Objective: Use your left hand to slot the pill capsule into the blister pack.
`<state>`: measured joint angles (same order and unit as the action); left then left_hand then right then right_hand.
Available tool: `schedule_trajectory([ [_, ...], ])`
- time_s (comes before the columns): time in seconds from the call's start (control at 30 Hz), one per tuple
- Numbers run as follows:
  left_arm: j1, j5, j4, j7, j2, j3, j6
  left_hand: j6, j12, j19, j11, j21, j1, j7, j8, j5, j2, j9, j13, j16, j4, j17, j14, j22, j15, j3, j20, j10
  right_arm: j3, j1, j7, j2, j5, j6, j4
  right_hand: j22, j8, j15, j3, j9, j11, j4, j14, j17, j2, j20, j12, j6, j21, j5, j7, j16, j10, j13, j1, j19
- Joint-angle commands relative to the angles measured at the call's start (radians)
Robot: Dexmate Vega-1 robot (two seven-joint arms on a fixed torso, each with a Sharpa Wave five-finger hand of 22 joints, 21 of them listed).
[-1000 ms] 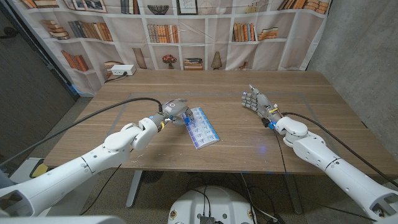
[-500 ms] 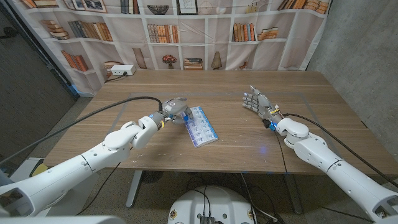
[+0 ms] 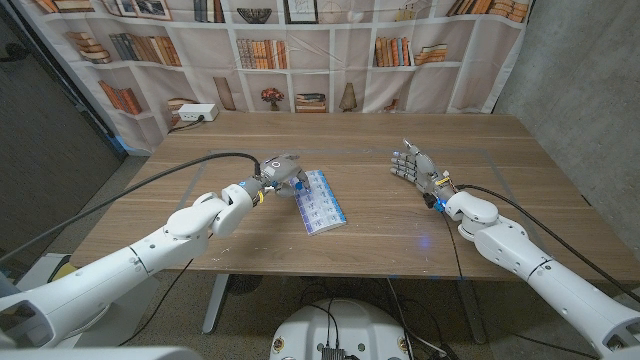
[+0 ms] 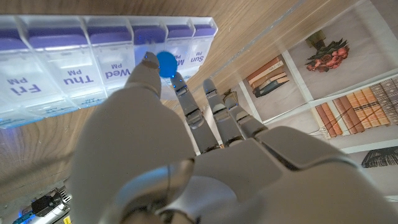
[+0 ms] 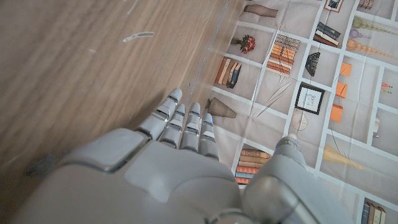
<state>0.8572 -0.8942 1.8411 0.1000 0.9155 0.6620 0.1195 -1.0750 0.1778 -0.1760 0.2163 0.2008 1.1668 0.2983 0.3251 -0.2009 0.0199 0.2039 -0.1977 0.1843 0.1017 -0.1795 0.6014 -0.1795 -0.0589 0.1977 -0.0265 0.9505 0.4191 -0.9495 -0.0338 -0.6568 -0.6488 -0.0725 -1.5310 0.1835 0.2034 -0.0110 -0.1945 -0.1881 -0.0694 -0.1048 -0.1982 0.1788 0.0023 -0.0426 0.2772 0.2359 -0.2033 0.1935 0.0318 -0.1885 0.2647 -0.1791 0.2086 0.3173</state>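
Note:
The pack is a clear and purple weekly pill box point(image 3: 324, 203) with day-labelled compartments point(image 4: 68, 68), lying mid-table, left of centre. My left hand point(image 3: 279, 171) hovers at its far left end. In the left wrist view this hand point(image 4: 161, 149) pinches a small blue capsule point(image 4: 166, 63) between the thumb and a fingertip, right over the box's compartments near the "Wed PM" label. Whether the capsule touches the box I cannot tell. My right hand point(image 3: 414, 164) stands to the right of the box, fingers apart and pointing left, holding nothing.
A bookshelf-print backdrop point(image 3: 300, 50) hangs behind the table's far edge. A white power strip point(image 3: 194, 115) sits at the far left corner. Bare wood point(image 3: 380, 215) lies between the box and my right arm.
The pill box's near end has shifted a little to the left, and my left hand has edged slightly with it. My right hand has drifted slightly right.

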Motion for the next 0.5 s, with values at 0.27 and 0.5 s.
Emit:
schedule_trajectory([
  [0.27, -0.015, -0.013, -0.011, 0.004, -0.014, 0.01, -0.002, 0.099, 0.001, 0.005, 0.0, -0.002, -0.011, -0.083, -0.011, -0.01, -0.005, -0.004, -0.01, -0.003, -0.009, -0.005, -0.024, -0.002, -0.141, 0.001, 0.01, -0.05, -0.006, -0.012, -0.007, -0.004, -0.013, 0.0, 0.0, 0.002, -0.003, -0.006, 0.004, -0.004, 0.001, -0.001, -0.007, 0.004, 0.006, -0.012, -0.005, 0.006, -0.001, 0.003, -0.001, -0.001, 0.016, -0.005, 0.002, 0.003],
  [0.5, -0.012, -0.013, -0.004, 0.012, -0.006, 0.005, -0.006, 0.102, 0.002, 0.005, 0.0, -0.001, -0.014, -0.083, -0.015, -0.012, -0.005, -0.008, -0.013, -0.002, -0.01, -0.006, -0.028, -0.002, -0.141, 0.0, 0.012, -0.068, -0.007, -0.015, -0.002, -0.002, -0.012, -0.003, -0.003, 0.002, -0.003, -0.007, 0.005, -0.004, 0.0, -0.001, -0.008, 0.004, 0.006, -0.011, -0.006, 0.007, -0.001, 0.003, -0.001, -0.001, 0.018, -0.005, 0.001, 0.004],
])
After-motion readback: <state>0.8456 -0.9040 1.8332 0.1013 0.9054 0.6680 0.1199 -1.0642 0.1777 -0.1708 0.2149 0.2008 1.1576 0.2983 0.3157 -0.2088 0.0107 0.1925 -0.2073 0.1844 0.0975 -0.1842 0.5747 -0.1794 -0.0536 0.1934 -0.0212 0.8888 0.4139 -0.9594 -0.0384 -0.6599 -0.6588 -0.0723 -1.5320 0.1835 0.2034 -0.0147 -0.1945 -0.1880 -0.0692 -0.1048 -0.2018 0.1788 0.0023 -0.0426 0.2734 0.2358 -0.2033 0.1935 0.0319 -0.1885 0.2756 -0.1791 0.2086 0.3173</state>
